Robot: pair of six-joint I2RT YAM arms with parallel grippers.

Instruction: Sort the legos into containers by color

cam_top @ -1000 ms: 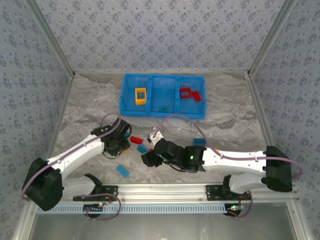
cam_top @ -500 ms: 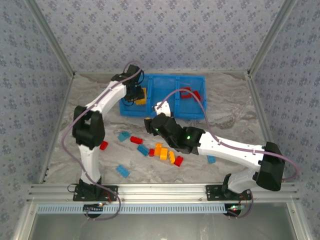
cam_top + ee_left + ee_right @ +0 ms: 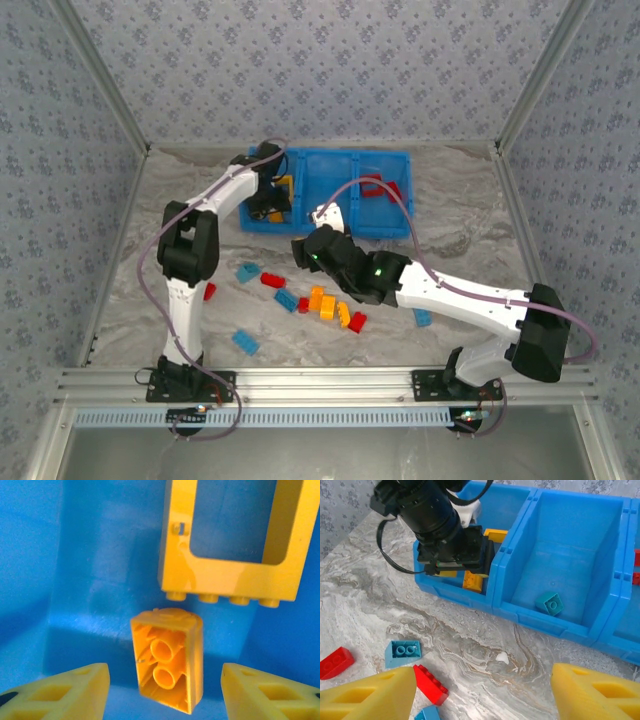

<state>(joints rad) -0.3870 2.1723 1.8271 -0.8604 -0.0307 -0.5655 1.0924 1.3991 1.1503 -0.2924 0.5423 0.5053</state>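
Yellow brick (image 3: 167, 660) (upturned) lies between left gripper (image 3: 165, 682) tips.

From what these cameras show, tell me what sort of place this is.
Probably a robot lab test cell: patterned backdrop walls on a metal frame, two arms bolted to a rail, and toy bricks with a blue bin on a marbled tabletop.
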